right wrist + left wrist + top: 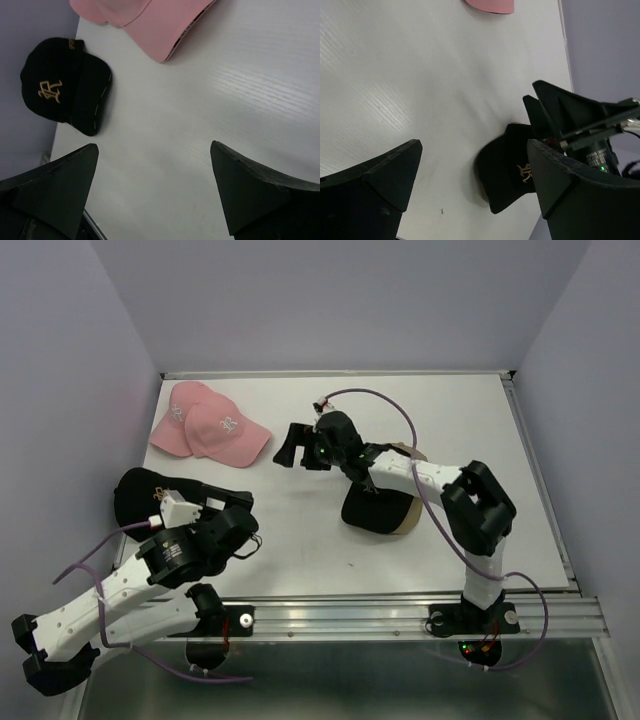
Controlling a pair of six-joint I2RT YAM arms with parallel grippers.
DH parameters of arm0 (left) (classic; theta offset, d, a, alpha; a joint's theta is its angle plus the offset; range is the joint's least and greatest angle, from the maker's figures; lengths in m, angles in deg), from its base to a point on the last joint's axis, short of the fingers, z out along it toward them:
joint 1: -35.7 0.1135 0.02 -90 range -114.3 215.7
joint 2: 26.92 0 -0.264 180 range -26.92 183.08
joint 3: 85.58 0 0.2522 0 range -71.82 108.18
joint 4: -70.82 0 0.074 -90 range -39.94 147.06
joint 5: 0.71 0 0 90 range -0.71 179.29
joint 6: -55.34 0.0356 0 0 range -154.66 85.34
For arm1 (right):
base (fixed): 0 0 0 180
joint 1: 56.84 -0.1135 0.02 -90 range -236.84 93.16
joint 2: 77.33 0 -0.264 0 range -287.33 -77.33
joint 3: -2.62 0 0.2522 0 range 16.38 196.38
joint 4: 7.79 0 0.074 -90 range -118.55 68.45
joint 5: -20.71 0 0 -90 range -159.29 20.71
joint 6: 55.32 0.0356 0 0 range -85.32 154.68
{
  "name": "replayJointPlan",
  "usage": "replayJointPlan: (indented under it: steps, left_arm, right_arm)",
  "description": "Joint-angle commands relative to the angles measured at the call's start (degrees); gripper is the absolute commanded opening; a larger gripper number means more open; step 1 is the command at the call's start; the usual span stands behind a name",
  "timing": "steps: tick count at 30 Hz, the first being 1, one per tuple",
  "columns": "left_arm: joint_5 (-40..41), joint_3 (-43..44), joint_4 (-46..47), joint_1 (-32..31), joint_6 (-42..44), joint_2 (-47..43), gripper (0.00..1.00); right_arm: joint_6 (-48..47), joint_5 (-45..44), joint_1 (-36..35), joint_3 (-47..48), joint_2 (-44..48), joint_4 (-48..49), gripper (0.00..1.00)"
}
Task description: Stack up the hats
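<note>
At the table's centre in the top view, the right gripper hangs with its fingers spread wide and nothing between them, over the bare white table. At about 7 o'clock from it, the left gripper is likewise spread and empty, its fingers parted above the table surface.

At 4 o'clock from the right gripper, partly under that arm's forearm, lies the stacked black cap. The left wrist view shows its dark crown with a gold ornate "R" on the front. It rests on a tan cap, of which only a strip shows along the black cap's right edge. More tan fabric shows beyond the forearm, but whether that is the same cap cannot be told.

At 9 o'clock on the table, near its left edge, the lone black cap lies flat by itself, partly hidden by the left arm in the top view. The right wrist view shows it whole: gold "R" on the crown, and pale stitching along the brim's rim.

At 11 o'clock, toward the far left corner, the left pink cap and the right pink cap lie touching and overlapping, each with a pale embroidered mark on the front. The right one's brim points toward the table's centre. Both are apart from either black cap.
</note>
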Motion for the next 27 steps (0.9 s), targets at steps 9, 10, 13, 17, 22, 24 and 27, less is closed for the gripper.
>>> replayJointPlan:
  steps: [9,10,13,17,22,24,27]
  left_arm:
    - [2.63,1.49,-2.47,0.26,4.91,-2.68,0.99]
    - [2.71,1.49,-2.56,0.26,4.82,-2.76,0.99]
    - [2.80,1.67,-2.29,0.26,4.82,-3.03,0.99]
    - [2.89,1.75,-2.82,0.26,4.65,-3.64,0.99]
    - [3.68,1.49,-3.78,0.26,3.25,-5.49,0.99]
    - [3.94,1.23,-4.57,0.35,2.46,-6.10,0.99]
    - [3.94,0.79,-5.02,0.35,1.31,-6.89,0.99]
  right_arm:
    - [27.47,13.01,5.01,12.51,-22.14,28.11,0.99]
    - [28.09,12.23,5.01,13.93,-23.63,28.37,0.99]
    - [29.76,9.85,5.01,19.29,-29.00,28.03,0.95]
    - [30.81,6.77,5.01,26.15,-36.19,26.01,0.91]
    - [33.01,4.84,5.01,34.33,-43.06,24.95,0.70]
    - [33.10,4.05,4.40,37.49,-44.47,24.34,0.61]
    - [32.05,2.29,4.40,39.52,-45.44,23.54,0.42]
